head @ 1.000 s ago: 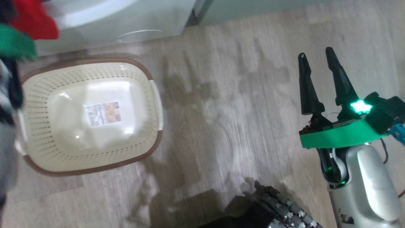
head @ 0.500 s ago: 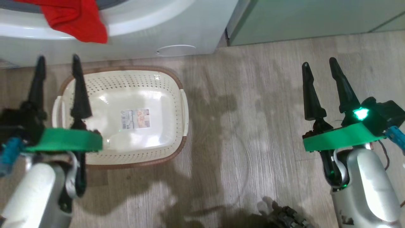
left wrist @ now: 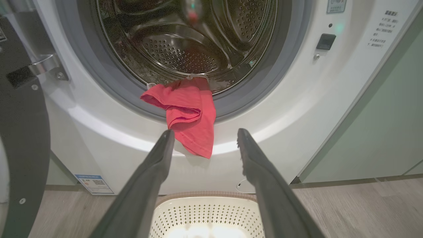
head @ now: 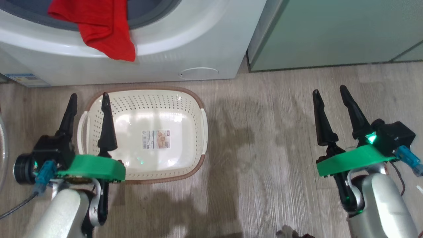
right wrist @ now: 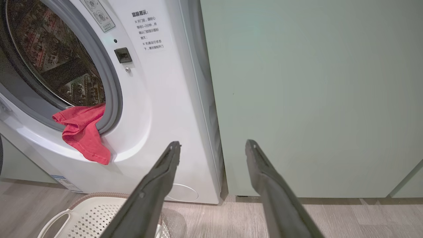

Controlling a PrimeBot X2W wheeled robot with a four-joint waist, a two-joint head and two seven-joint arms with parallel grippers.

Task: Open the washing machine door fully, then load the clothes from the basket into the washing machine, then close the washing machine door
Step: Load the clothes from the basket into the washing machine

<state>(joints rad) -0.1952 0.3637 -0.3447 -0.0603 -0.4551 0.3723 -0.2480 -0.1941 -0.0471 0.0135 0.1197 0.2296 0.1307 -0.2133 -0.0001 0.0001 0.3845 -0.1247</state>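
Clothes (head: 99, 29), crumpled red, overhang washing machine (head: 198, 43); left claw (head: 89, 96), right claw (head: 329, 90) spread.

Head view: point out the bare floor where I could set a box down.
The wood floor between the basket and the right end effector is bare, bordered above by the washing machine and green cabinet. Crowded on the left: the left end effector hangs over the basket's edge.

A home laundry corner, by the look of it: a white front-loading washer (head: 205, 39) at 11 o'clock, pale green cabinets (head: 330, 29) beside it at 1 o'clock, and a cream basket (head: 148, 100) on the wood-plank floor (head: 264, 148).
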